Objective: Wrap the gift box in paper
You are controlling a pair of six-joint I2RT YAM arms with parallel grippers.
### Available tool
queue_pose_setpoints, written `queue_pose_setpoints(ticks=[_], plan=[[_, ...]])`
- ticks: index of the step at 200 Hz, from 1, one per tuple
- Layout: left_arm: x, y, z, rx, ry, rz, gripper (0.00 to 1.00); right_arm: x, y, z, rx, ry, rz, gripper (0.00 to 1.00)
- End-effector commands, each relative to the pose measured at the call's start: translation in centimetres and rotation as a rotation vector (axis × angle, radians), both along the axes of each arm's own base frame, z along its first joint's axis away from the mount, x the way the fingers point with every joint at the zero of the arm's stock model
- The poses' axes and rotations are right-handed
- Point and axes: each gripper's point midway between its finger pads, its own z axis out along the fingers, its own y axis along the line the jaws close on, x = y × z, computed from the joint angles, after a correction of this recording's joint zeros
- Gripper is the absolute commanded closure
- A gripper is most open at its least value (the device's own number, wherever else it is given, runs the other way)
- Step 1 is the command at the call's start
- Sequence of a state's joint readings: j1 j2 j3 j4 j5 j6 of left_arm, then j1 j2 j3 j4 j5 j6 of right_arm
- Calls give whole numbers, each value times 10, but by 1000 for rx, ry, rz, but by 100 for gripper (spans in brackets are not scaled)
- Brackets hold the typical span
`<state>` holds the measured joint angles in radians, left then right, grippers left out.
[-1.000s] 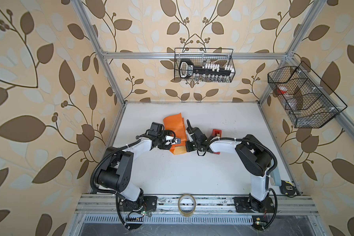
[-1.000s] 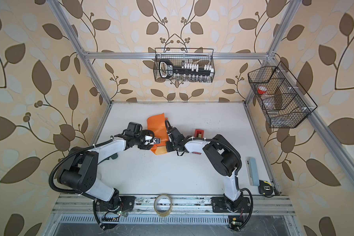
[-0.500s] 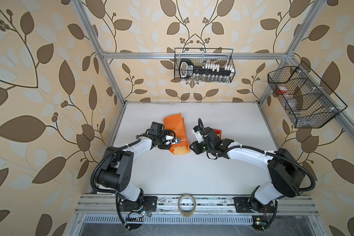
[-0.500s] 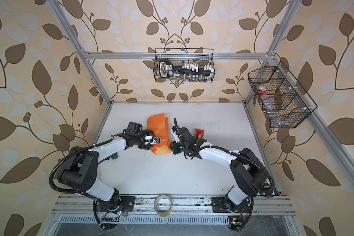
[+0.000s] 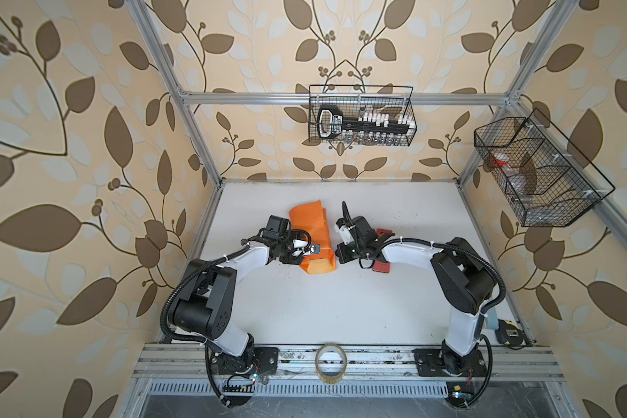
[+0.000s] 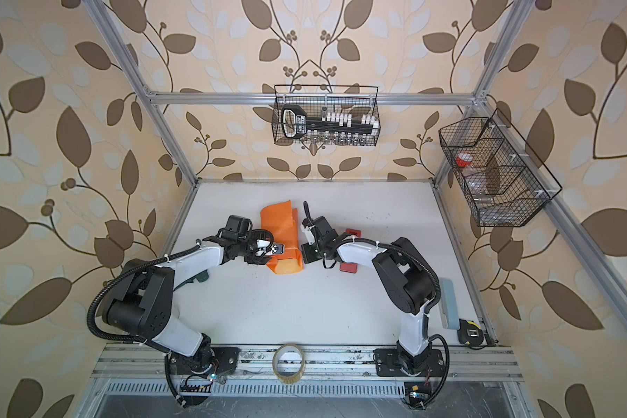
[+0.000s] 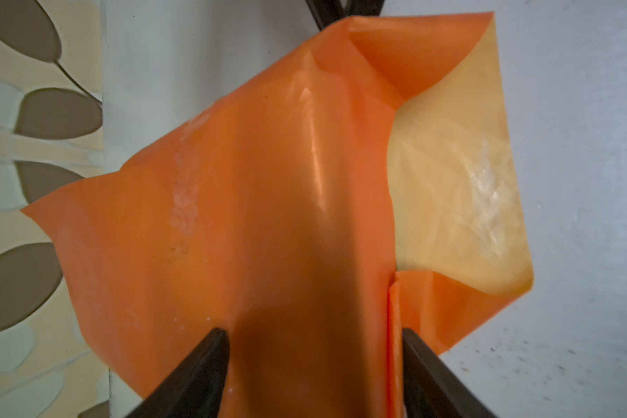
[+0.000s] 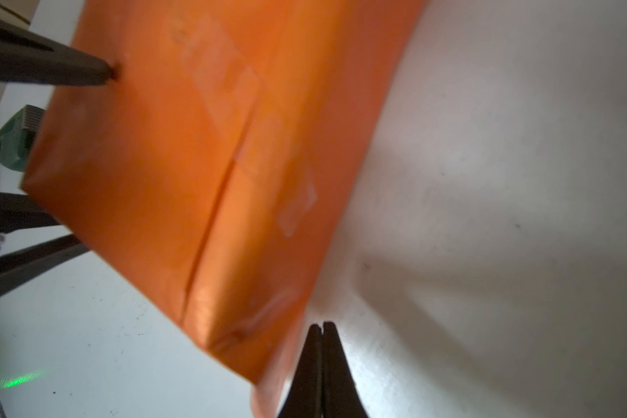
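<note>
I see the paper [image 5: 310, 231] lying mid-table in both top views, folded into a boxy orange bundle on the white table [image 5: 323, 307]. Its near end is open, showing the yellow-tan inner face. The gift box itself is hidden (no blue shows in the bundle). In the left wrist view, my left gripper [image 7: 314, 336] straddles the bundle, one dark finger [image 7: 210, 347] pressed to each side, so it is grasping the paper. My right gripper [image 8: 321, 325] is clenched, tips together with nothing between them, just beside the bundle's edge. A red tape dispenser [image 5: 381, 267] lies under the right arm, and a clear tape roll [image 5: 331, 362] sits on the front rail.
</note>
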<state>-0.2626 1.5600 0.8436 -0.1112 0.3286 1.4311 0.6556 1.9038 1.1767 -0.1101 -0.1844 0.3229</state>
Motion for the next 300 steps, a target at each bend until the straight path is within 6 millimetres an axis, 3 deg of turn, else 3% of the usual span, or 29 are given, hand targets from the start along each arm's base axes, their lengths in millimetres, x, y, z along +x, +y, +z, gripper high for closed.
queue_pose_setpoints(ticks=[1,44,132,212,258,300], plan=[[-31,3,-29,35,150,-9,26,-8,14,2,-10,-1,61,97],[-30,2,-29,37,152,-13,26,-18,25,0,-15,-11,94,96],[-32,3,-33,42,164,-14,26,-15,35,-4,37,-2,73,96],[-32,0,-31,30,162,-15,26,-10,41,-9,253,-27,-67,98],[-34,0,-31,28,163,-18,26,-13,32,-22,292,-26,-126,98],[-35,-1,-30,27,162,-21,26,-15,42,-28,348,12,-136,98]])
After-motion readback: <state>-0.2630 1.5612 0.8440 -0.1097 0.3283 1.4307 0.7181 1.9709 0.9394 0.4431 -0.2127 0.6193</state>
